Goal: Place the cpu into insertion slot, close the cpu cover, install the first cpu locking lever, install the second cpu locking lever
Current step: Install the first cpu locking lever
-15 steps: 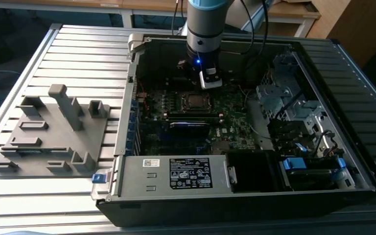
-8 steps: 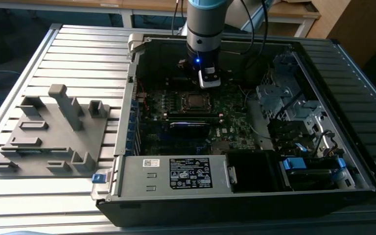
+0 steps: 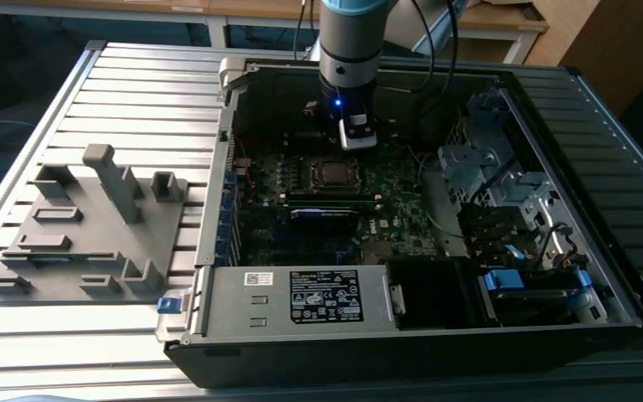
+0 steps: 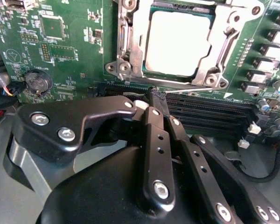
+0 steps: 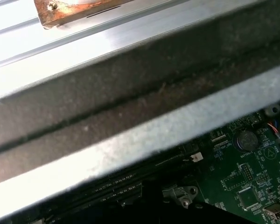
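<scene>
The cpu [image 4: 177, 42], a pale silver square, lies in the insertion slot [image 3: 331, 172] on the green motherboard. The silvery cpu cover [image 4: 139, 44] lies flat around it as a frame. A thin wire locking lever [image 4: 191, 89] runs along the socket's edge beside the memory slots. My gripper [image 4: 157, 99] has its black fingers [image 4: 151, 116] pressed together, and their tips sit at the free end of that lever. I cannot tell whether they touch it. In the exterior view my gripper [image 3: 355, 138] hangs inside the case, just behind the socket.
The open computer case [image 3: 215, 293] lies on a slatted metal table. Long black memory slots [image 4: 210, 112] lie beside the socket, and a coin battery [image 4: 37, 83] sits on the board. A drive cage [image 3: 489, 167] fills the exterior view's right. A grey fixture [image 3: 87, 226] stands outside, on the left.
</scene>
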Tool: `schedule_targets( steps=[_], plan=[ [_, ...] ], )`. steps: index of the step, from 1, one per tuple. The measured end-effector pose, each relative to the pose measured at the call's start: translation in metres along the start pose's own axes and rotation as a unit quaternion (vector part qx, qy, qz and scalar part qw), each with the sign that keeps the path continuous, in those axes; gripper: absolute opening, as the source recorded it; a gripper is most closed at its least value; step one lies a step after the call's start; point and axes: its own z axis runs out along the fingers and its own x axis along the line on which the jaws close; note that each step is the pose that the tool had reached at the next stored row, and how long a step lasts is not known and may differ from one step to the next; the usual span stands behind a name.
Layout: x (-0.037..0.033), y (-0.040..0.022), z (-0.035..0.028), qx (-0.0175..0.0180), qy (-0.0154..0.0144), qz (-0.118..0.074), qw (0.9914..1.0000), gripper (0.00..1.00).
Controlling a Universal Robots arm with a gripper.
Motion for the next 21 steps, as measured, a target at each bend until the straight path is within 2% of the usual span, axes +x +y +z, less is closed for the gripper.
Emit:
schedule_targets(
  steps=[5,6,7,10,11,18,21],
  plan=[
    [0.0007,0.0015,0.0004,-0.0010,0.0004,0.000,1.00000,0.10],
    [0.0006,0.0014,0.0006,-0.0036,0.0014,0.000,0.99999,0.10],
    [0.0006,0.0012,0.0008,-0.0076,0.0024,0.001,0.99997,0.10],
    [0.0001,0.0002,0.0011,-0.0172,0.0016,0.000,0.99985,0.10],
    [0.0001,0.0000,0.0011,-0.0187,0.0018,0.000,0.99982,0.10],
    [-0.0001,-0.0005,0.0009,-0.0192,0.0013,0.000,0.99981,0.10],
    [-0.0001,0.0001,-0.0027,-0.0197,0.0016,0.000,0.99980,0.10]
  ],
)
